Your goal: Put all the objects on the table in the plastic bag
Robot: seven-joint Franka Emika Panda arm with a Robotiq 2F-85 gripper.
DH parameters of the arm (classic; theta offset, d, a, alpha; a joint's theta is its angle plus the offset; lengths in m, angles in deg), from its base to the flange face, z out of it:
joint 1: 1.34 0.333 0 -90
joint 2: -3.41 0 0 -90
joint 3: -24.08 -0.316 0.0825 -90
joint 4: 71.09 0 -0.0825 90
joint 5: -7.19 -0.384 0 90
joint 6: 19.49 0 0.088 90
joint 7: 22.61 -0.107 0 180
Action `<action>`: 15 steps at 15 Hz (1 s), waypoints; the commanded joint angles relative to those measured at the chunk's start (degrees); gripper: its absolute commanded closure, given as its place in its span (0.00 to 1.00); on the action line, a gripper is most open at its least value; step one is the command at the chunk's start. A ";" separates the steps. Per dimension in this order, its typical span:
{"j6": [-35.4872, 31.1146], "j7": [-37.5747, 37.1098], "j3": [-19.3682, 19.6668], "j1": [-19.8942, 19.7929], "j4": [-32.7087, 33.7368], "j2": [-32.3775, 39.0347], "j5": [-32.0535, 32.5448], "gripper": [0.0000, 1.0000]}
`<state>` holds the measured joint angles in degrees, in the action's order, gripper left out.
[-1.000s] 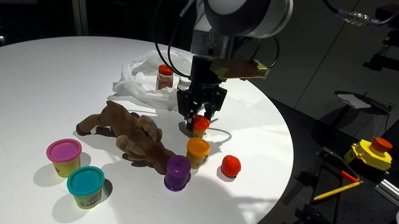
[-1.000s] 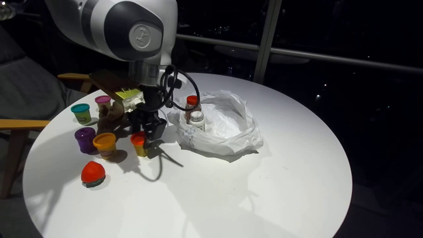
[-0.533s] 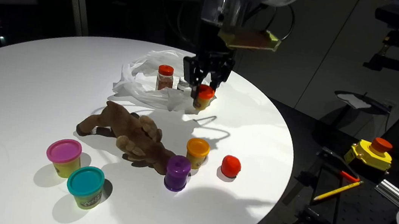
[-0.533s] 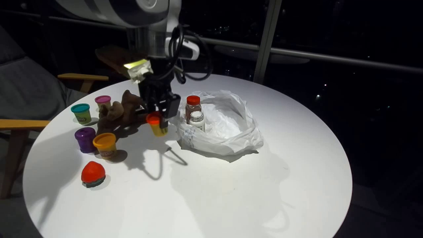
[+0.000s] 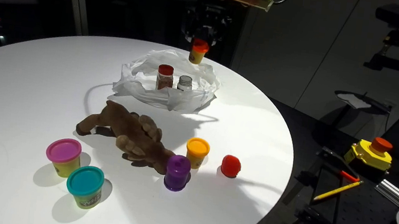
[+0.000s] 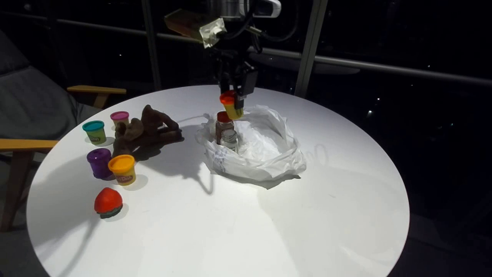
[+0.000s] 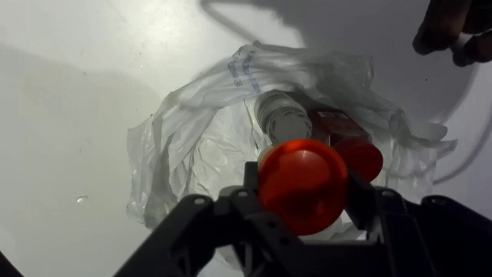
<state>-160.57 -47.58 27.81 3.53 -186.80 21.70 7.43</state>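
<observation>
Slightly tilted cup (image 6: pixel 231 109), red lid (image 6: pixel 227 97) up

2 jars (image 5: pixel 165 81) in bag (image 5: pixel 161 99), 1 cup (image 5: pixel 197 54) above, toy (image 5: pixel 125 126) on table (image 5: pixel 34 91)

I can read "Doh" on the orange-lidded yellow plastic cup (image 6: pixel 123 171), toward nine o'clock on the round white desk (image 6: pixel 230 231); blue lettering (image 7: pixel 245 71) on the wrinkled whitish bag (image 7: pixel 209 92) is blurred.

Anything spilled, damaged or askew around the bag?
One mild oddity: in an exterior view, the red-lidded cup looks tilted in the pincer over the bag, while the white jar in it stands upright. No spill or damage visible.
</observation>
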 commanded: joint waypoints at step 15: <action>6.74 -4.34 1.21 -6.06 37.66 32.75 -10.70 0.72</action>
<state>-155.29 -51.17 28.83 -1.27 -155.37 50.69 -1.05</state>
